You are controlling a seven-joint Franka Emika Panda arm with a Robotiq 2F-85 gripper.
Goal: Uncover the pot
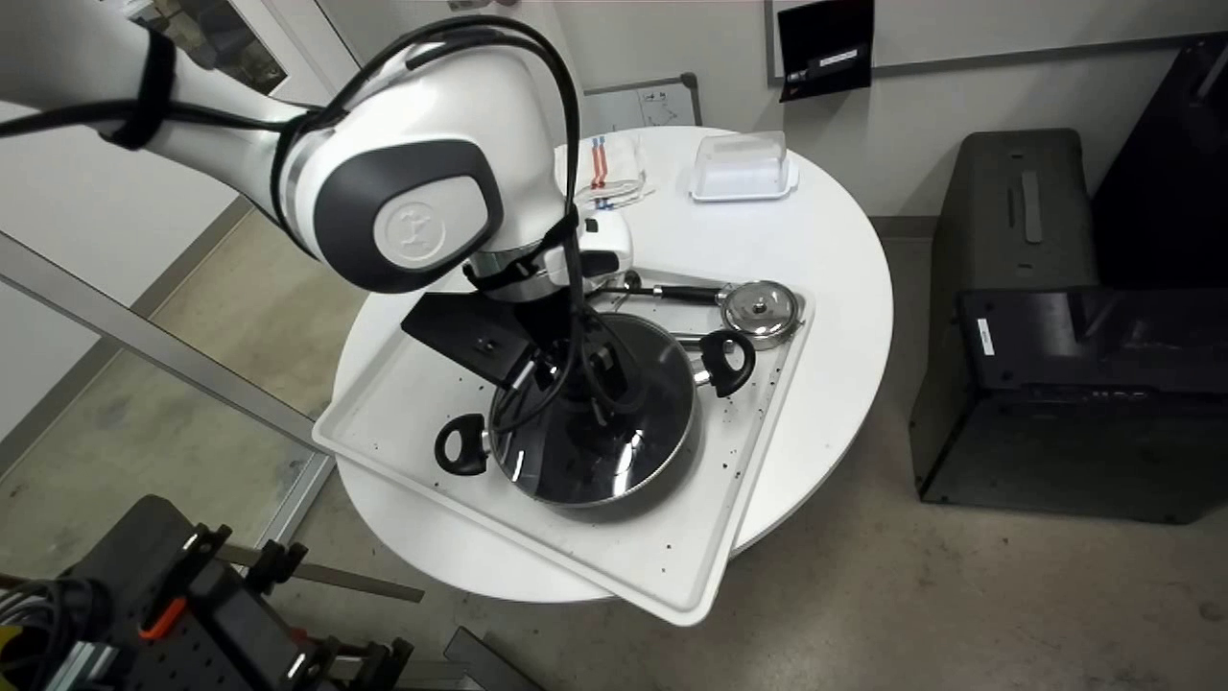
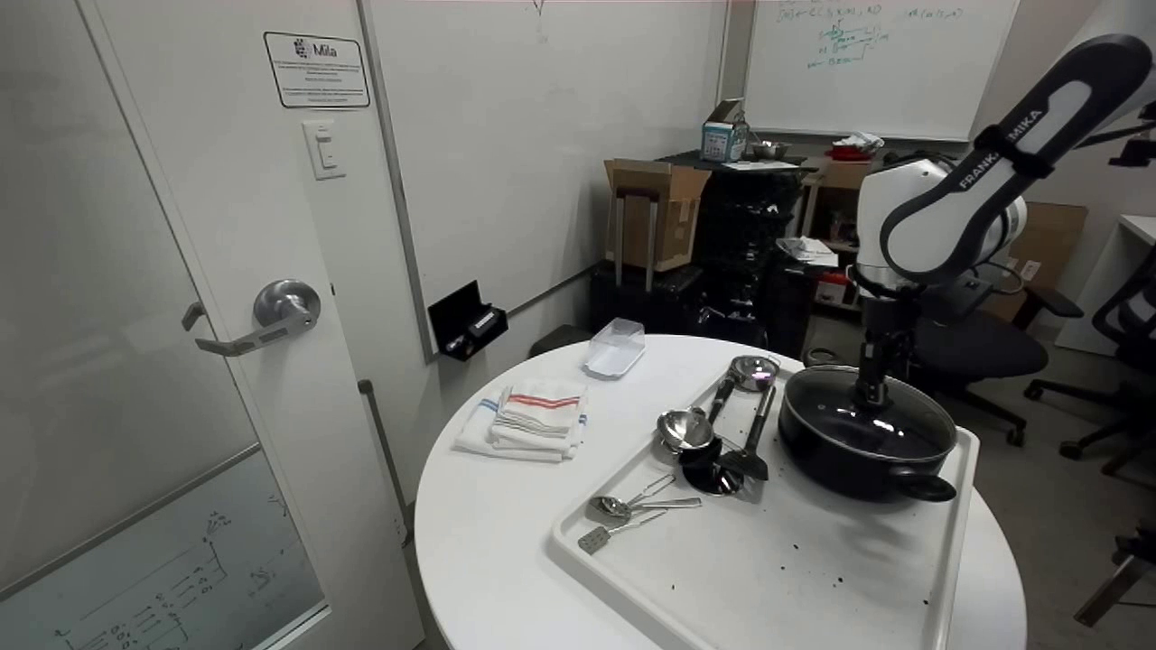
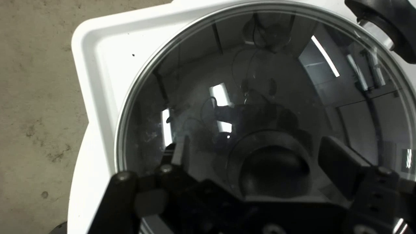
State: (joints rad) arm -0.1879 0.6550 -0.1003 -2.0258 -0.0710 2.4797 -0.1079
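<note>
The wide black pot (image 2: 835,465) stands on a white tray, with its black loop handle (image 1: 462,446) showing in an exterior view. A round glass lid with a metal rim lies on top and covers it in both exterior views (image 1: 585,470) (image 2: 890,431). The lid also fills most of the wrist view (image 3: 269,81). My gripper (image 3: 255,154) points down over the lid's middle. Its fingers are apart, one on each side of the black round knob (image 3: 276,172), with a gap showing on both sides. In an exterior view the gripper (image 2: 871,393) hides the knob.
The white tray (image 2: 722,569) sits on a round white table (image 1: 844,317). Beside the pot lie a black spatula (image 2: 748,460), metal strainers (image 2: 686,431) and small metal utensils (image 2: 614,507). Folded towels (image 2: 533,420) and a clear plastic box (image 2: 617,348) stand farther off.
</note>
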